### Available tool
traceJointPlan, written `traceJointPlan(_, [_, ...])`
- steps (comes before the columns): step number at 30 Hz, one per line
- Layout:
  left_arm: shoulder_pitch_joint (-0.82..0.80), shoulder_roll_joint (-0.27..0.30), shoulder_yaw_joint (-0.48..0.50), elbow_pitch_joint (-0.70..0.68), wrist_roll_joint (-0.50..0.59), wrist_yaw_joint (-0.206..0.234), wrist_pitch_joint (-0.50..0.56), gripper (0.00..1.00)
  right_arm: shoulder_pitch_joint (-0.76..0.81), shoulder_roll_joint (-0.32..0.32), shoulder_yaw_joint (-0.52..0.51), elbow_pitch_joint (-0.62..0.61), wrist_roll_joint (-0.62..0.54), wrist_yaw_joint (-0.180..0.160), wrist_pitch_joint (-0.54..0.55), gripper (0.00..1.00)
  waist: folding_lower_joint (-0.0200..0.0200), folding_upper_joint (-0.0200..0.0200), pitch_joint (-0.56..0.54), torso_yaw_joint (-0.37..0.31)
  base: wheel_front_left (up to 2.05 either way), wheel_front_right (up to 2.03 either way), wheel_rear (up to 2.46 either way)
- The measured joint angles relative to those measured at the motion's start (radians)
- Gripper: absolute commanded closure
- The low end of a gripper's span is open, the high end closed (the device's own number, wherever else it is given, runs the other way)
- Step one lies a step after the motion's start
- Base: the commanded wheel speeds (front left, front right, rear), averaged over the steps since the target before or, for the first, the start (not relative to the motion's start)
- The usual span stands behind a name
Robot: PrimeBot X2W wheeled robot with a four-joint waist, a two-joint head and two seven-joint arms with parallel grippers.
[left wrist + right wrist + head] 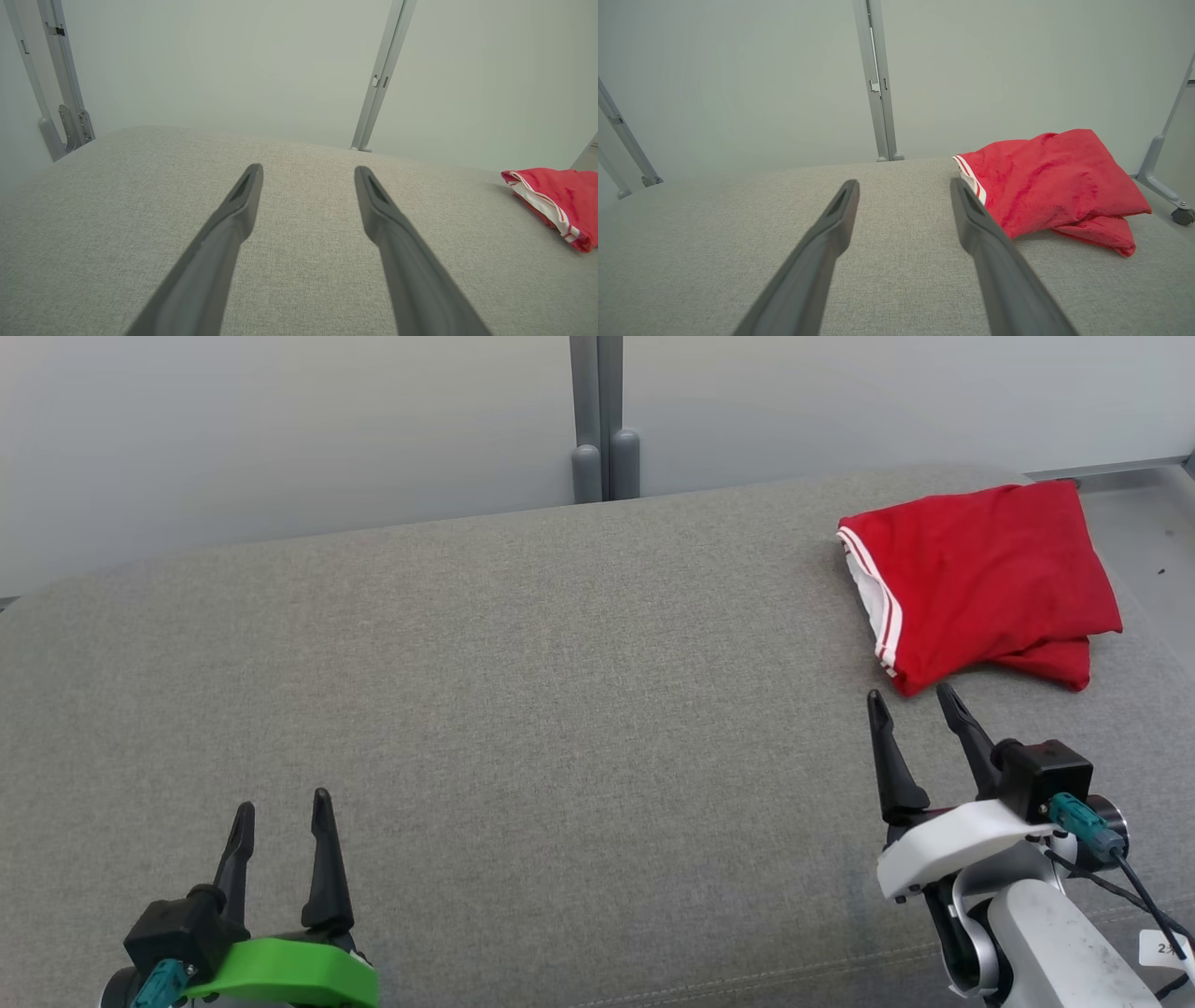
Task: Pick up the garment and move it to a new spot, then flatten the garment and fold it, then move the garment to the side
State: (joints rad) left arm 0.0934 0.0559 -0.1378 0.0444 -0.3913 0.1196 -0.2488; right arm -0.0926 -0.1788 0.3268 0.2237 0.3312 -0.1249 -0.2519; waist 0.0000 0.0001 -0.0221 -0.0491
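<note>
A red garment [980, 581] with a white striped hem lies folded at the far right of the grey cushioned surface [523, 691]. My right gripper [913, 696] stands open just in front of its near edge, apart from it, with nothing between the fingers. In the right wrist view the garment [1055, 184] lies beyond and to the right of that open gripper [903, 185]. My left gripper [283, 805] is open and empty at the lower left, far from the cloth. From the left wrist the garment [560, 200] shows at the right edge, past the open gripper [308, 170].
A pale wall with a grey metal post [597, 420] stands behind the surface. The surface's right edge drops off beside the garment, where a frame leg with a caster [1182, 215] stands on the floor.
</note>
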Motion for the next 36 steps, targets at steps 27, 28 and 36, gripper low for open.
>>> traceJointPlan(27, [0.020,-0.014,0.003,0.054,-0.196,-0.026,0.037,1.00,0.065,0.046,-0.052,0.030,0.190,0.037,0.042,1.00,0.0000,0.0000,0.007,0.007,0.00,0.00,0.00])
traceJointPlan(28, [0.020,-0.014,0.005,0.054,-0.210,-0.029,0.038,1.00,0.065,0.047,-0.056,0.029,0.204,0.037,0.044,1.00,0.0000,0.0000,0.007,0.008,0.00,0.00,0.00])
traceJointPlan(36, [0.019,-0.014,0.020,0.064,-0.301,-0.047,0.065,1.00,0.065,0.054,-0.093,0.028,0.300,0.055,0.073,1.00,0.0000,0.0000,0.009,0.012,0.00,0.00,0.00])
